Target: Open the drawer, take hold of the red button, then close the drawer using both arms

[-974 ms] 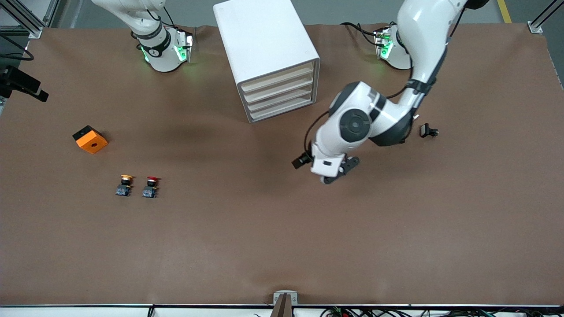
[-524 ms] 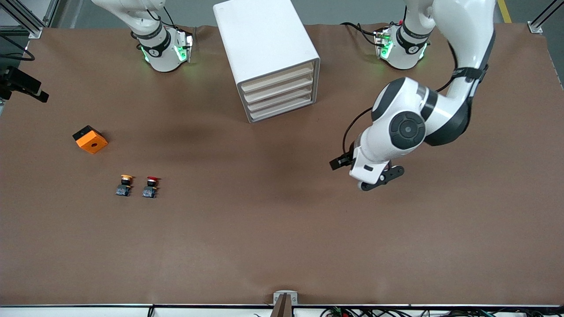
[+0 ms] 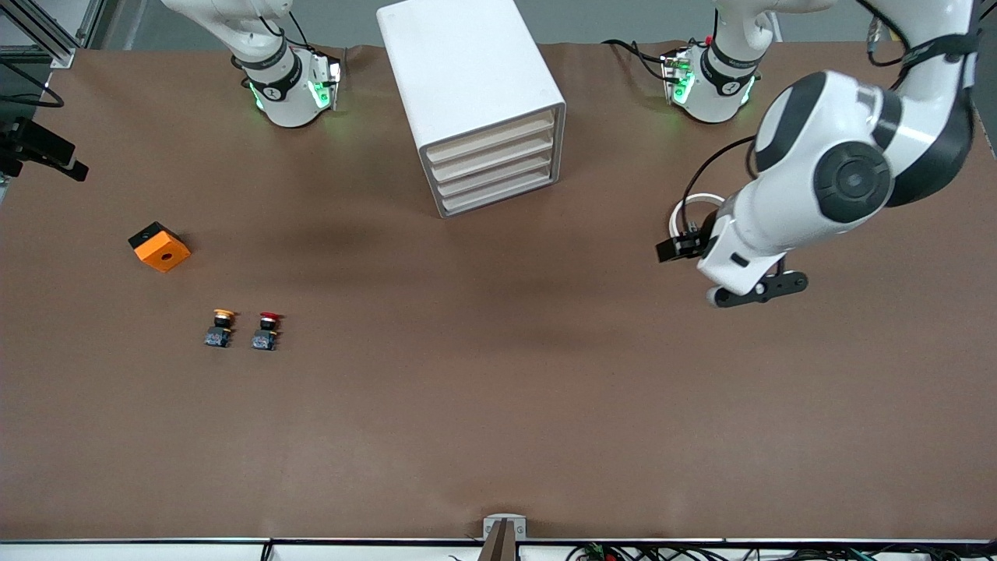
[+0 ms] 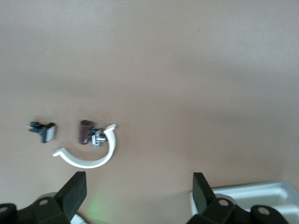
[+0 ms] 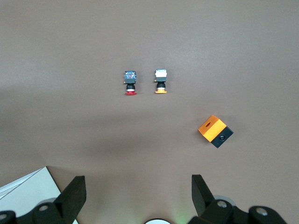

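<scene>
L gripper (image 3: 749, 292), jaws apart, is hanging over table near white curved piece at L arm's end. R gripper (image 5: 135, 196), jaws apart, is waiting high over bare table. Drawers (image 3: 491, 164) all shut.

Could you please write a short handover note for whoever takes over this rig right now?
Left tool: open, empty, over table near white curved piece toward the left arm's end.
Right tool: open, empty, up high; that arm waits.
Cabinet: all four drawers shut.
Red button: on the table beside the yellow button, nearer the camera than the orange cube.
Done: nothing shows as done.
Left: open drawer, grab red button, close drawer.
</scene>
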{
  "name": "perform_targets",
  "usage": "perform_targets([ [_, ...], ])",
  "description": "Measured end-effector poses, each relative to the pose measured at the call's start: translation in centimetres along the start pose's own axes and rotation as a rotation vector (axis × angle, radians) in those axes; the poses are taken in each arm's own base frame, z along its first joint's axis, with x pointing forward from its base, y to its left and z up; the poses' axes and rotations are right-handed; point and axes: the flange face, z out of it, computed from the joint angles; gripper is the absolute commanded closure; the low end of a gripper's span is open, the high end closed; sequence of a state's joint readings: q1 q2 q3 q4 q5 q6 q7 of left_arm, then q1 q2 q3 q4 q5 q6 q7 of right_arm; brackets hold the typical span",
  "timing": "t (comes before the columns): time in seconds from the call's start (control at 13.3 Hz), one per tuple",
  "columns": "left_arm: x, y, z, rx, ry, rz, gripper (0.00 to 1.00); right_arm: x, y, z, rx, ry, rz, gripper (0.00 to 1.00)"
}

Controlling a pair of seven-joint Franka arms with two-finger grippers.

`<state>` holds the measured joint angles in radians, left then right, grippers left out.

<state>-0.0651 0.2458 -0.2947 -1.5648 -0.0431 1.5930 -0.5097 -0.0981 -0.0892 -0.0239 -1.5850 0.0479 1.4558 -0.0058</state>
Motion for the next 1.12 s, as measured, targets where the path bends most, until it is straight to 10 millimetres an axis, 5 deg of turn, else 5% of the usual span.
perform_targets([
  [1.12, -4.1, -16.5, -5.3, 0.002, 0.047, 0.127, 0.0, 0.2, 0.5, 0.4, -0.051, 0.006, 0.001, 0.0],
])
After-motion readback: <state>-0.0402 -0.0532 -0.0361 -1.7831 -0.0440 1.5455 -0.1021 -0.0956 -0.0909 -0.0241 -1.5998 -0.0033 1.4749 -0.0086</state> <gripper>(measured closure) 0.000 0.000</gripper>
